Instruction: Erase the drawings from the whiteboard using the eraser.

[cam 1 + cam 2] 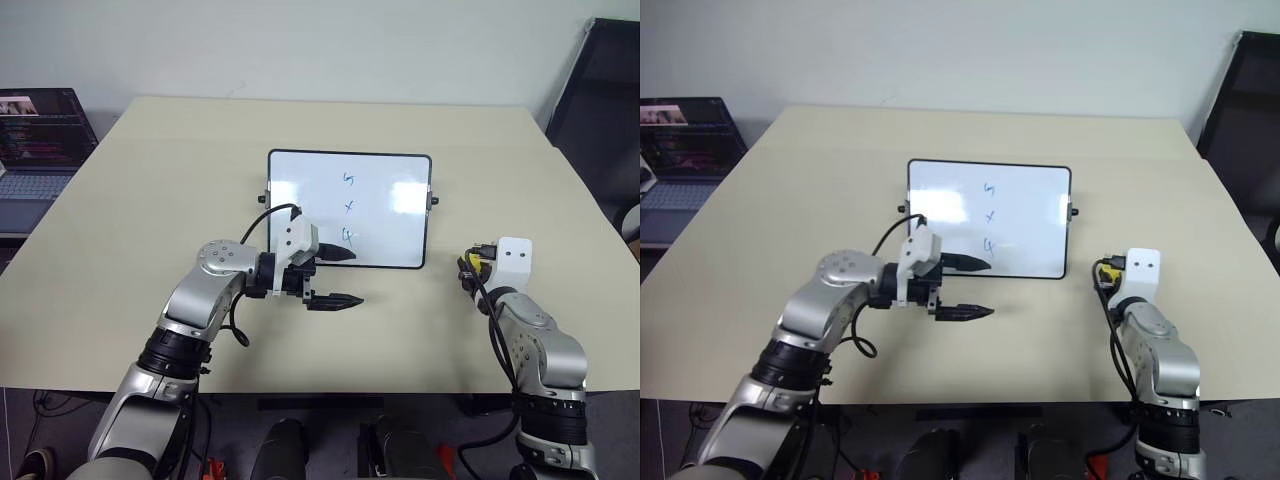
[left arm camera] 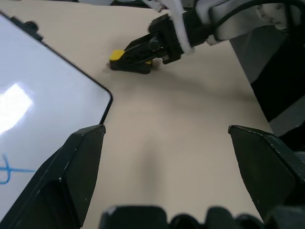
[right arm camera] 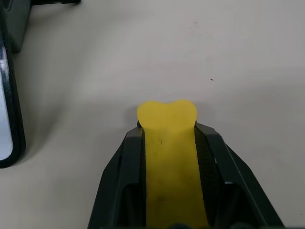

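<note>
The whiteboard (image 1: pixel 305 200) stands in the middle of the table. The drawings, three small blue scribbles, stand one above another on it (image 1: pixel 349 179), (image 1: pixel 349 206), (image 1: pixel 348 236). My left gripper (image 1: pixel 345 277) hovers open over the board's near edge, pointing right, with nothing between its fingers. To the right of the board, my right gripper (image 3: pixel 167 129) is shut on the yellow eraser (image 3: pixel 167 152), low at the table top. The left wrist view shows the eraser (image 2: pixel 116 56) in the right gripper's black fingers (image 2: pixel 143 47), past the board's corner (image 2: pixel 107 98).
An open laptop (image 1: pixel 40 140) stands off the table's left side. A dark chair-like object (image 1: pixel 600 100) is at the back right. The beige table (image 1: pixel 150 220) is bare around the board, and its near edge (image 1: pixel 380 392) runs just below my arms.
</note>
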Robot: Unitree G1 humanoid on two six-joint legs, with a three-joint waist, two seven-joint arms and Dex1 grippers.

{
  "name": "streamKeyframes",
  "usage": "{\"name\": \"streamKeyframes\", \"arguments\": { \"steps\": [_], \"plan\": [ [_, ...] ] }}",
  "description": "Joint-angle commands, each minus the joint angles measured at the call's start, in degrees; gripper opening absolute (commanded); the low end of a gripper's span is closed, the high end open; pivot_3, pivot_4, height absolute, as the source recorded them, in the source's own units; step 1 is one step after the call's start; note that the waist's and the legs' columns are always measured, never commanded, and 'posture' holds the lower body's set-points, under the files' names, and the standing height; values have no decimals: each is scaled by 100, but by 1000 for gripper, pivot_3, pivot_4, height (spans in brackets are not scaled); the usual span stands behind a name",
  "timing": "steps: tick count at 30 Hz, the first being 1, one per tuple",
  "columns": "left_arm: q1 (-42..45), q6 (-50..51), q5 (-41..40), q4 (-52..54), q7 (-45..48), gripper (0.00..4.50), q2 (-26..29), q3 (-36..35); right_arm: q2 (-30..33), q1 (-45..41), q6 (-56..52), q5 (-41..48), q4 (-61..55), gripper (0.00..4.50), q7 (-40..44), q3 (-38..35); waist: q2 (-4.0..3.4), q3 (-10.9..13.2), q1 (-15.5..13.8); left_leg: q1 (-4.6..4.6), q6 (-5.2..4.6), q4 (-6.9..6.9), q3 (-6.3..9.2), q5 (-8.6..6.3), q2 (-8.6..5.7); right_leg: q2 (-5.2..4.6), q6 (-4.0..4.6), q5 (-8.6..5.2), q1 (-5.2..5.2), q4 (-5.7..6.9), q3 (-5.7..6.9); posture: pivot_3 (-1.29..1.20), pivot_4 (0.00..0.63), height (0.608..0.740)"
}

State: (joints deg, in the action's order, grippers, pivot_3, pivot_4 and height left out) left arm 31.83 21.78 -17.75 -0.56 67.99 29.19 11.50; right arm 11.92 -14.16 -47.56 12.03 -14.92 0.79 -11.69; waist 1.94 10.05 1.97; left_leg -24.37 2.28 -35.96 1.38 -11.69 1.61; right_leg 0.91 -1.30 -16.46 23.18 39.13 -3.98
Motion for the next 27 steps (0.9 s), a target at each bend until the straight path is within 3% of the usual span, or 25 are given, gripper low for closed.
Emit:
{"name": "streamKeyframes", "arguments": {
  "steps": [1,6,11,18,22,27],
  "plan": [
    [-185,187,-45,508,-545,4500,16,-313,239,243,173,209,-1011,1057,585,386,-1,1,1,0,0,1,0,0,0,0,0,0,1,0,0,0,150,740],
    [-262,559,-142,929,-1169,4500,-63,-535,529,602,583,99,-1690,1054,1075,963,-1,0,-5,0,0,-6,9,0,3,0,-3,-1,-2,3,1,0,150,740],
    [-148,838,50,1207,-1820,4500,-6,-653,643,304,1460,-186,-1634,1048,1337,1388,0,0,4,2,0,-13,0,0,0,0,-27,-1,-3,3,-2,0,150,740],
    [25,1368,209,1334,-2494,4500,75,-717,406,-1145,1278,131,-782,1048,1564,1289,0,0,9,2,0,-15,3,2,1,1,-13,10,-3,9,1,0,150,740],
    [145,1557,297,1155,-2786,4500,130,-791,434,-2385,1685,-191,291,1048,1949,1745,0,0,18,3,0,-16,1,3,0,1,-8,13,1,17,0,0,150,740],
    [203,1477,392,867,-2866,4500,242,-839,486,-3248,2013,-527,1268,1048,2412,2201,0,0,-1,4,0,-12,3,2,-1,-2,-4,13,3,25,4,0,150,740]
  ]
}}
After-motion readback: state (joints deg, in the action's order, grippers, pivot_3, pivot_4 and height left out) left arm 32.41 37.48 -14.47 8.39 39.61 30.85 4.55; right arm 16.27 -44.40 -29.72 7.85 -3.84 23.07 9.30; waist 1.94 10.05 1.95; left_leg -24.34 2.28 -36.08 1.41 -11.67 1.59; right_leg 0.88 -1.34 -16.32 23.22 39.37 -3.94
